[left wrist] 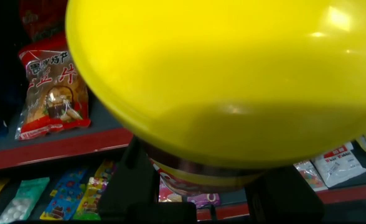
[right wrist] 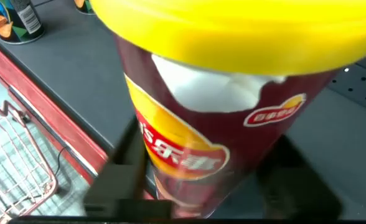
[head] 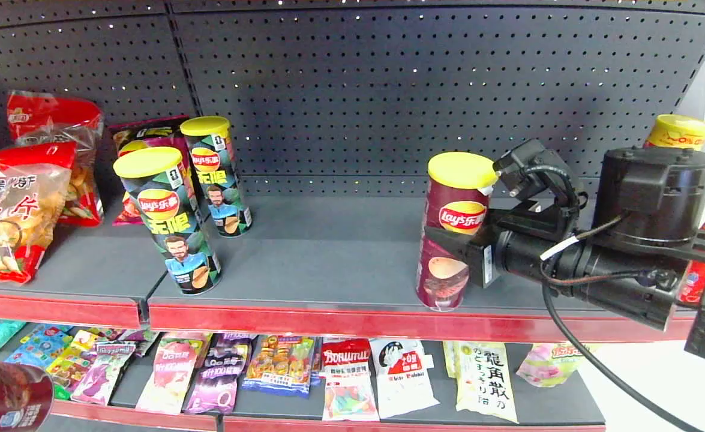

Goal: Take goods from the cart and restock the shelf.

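A maroon chips can (head: 455, 223) with a yellow lid stands near the front edge of the upper shelf (head: 328, 258), right of centre. My right gripper (head: 448, 247) is opening around its middle from the right side. In the right wrist view the same maroon can (right wrist: 195, 149) sits between the dark fingers (right wrist: 122, 171) of the right gripper (right wrist: 201, 186). A second maroon can (head: 5, 396) shows low at the left, below the shelf edge. In the left wrist view its yellow lid (left wrist: 233, 74) looms large, and my left gripper (left wrist: 201, 196) is shut on the can body.
Two green yellow-lidded cans (head: 167, 222) (head: 217, 174) stand at the shelf's left, with red snack bags (head: 19, 210) beyond them. Another can (head: 677, 132) stands at the far right. Candy bags (head: 280, 366) fill the lower shelf. The wire cart (right wrist: 15, 165) is below.
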